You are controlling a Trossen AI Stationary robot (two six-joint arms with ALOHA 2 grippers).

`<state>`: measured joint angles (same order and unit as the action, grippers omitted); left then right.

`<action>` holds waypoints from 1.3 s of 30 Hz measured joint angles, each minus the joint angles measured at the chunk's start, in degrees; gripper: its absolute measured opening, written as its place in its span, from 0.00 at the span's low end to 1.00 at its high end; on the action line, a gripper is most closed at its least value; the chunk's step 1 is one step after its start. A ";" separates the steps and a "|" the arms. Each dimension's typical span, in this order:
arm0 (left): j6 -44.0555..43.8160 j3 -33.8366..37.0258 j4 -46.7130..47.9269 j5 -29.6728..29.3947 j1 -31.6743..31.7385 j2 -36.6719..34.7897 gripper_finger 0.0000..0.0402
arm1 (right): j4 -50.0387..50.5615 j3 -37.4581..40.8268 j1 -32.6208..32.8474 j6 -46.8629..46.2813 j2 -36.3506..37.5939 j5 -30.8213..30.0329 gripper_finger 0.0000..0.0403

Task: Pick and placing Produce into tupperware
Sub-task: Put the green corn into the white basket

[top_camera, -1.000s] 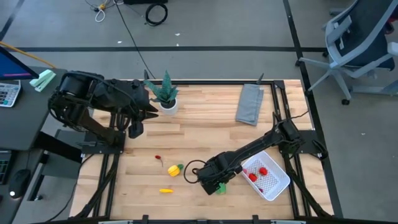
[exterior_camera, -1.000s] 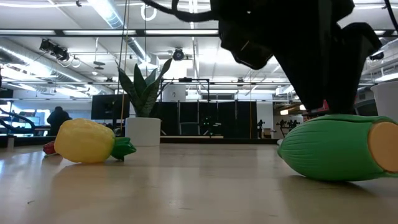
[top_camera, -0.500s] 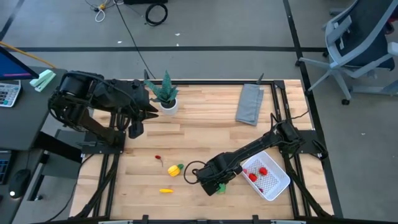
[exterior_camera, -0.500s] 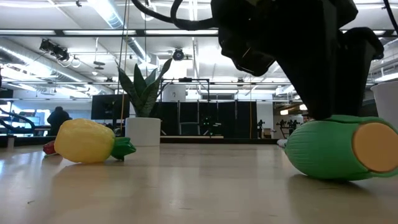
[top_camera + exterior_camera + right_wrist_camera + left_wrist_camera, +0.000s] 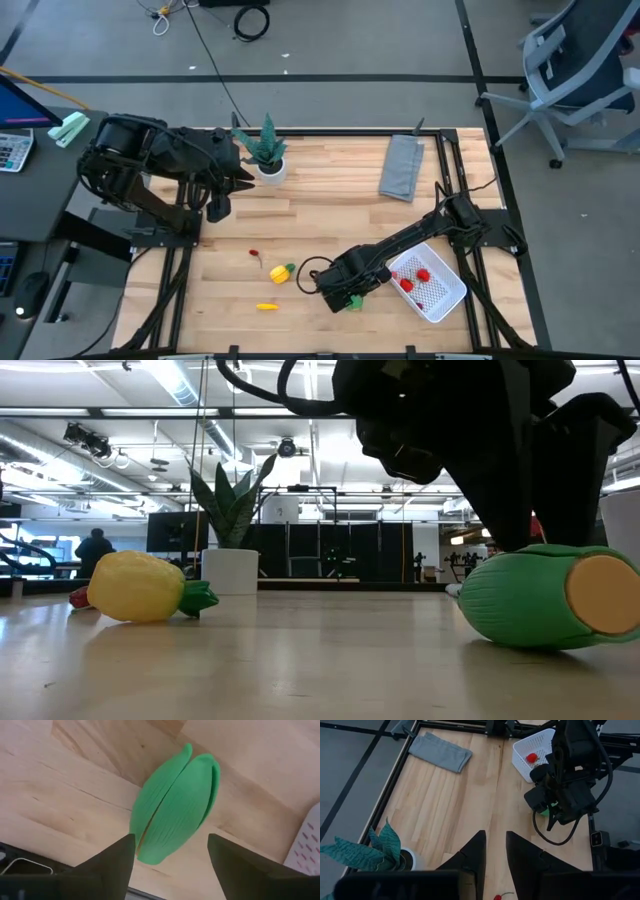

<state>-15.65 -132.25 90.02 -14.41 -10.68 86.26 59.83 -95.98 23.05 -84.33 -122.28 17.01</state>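
Look at the front of the desk (image 5: 330,210) first. Your right tool (image 5: 352,297) is low there, right over the green piece (image 5: 172,807). Its two fingers (image 5: 112,865) are spread wide, one on each side of the green piece, and they do not touch it. The green piece lies flat on the wood. In the low view you see its round tan end (image 5: 603,595) and the dark tool hanging just above it.

Just beside that tool, to the right, is the tupperware (image 5: 447,300). It sits at the front right corner of the desk. There are red pieces (image 5: 413,279) inside it.

To the left of the tool you find more produce on the wood. The thin yellow-orange one (image 5: 267,307) is nearest the front edge. A bit farther back is the yellow piece (image 5: 280,273) with its green end, lying on its side. Near it, a little farther back and to the left, is a tiny red piece (image 5: 254,254).

Now look at the far part of the desk. The grey cloth (image 5: 402,167) lies near the back right. The plant (image 5: 266,150) in its white pot stands near the back left.

Your left tool (image 5: 217,205) waits at the left side, near the plant, well apart from the produce. Its fingers (image 5: 472,855) have only a narrow gap between them, and they hold nothing.
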 joint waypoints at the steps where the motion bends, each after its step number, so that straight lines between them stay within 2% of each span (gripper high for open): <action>1: 0.01 0.00 0.00 0.00 0.00 0.00 0.21 | -0.23 0.00 0.01 -0.65 0.00 0.08 0.64; 14: 1.98 0.00 0.00 0.01 0.00 0.00 0.20 | -1.60 0.18 0.39 -6.97 0.00 1.77 0.64; 18: 1.96 0.00 0.00 0.01 0.00 0.00 0.21 | -2.11 2.22 0.42 -11.25 0.00 1.65 0.64; 25: 1.96 0.00 0.00 0.00 0.00 0.00 0.19 | -10.33 7.48 0.25 -14.70 -0.02 3.06 0.65; 28: 1.96 0.00 0.00 0.01 0.00 0.00 0.19 | -10.79 8.18 -0.07 -16.04 -0.04 2.95 0.65; 39: 1.92 0.00 -0.02 0.01 0.00 0.00 0.20 | -10.73 8.35 -1.31 -14.17 0.75 3.02 0.65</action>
<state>-13.73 -132.25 90.00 -14.40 -10.68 86.26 49.10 -87.64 21.74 -98.50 -121.53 20.03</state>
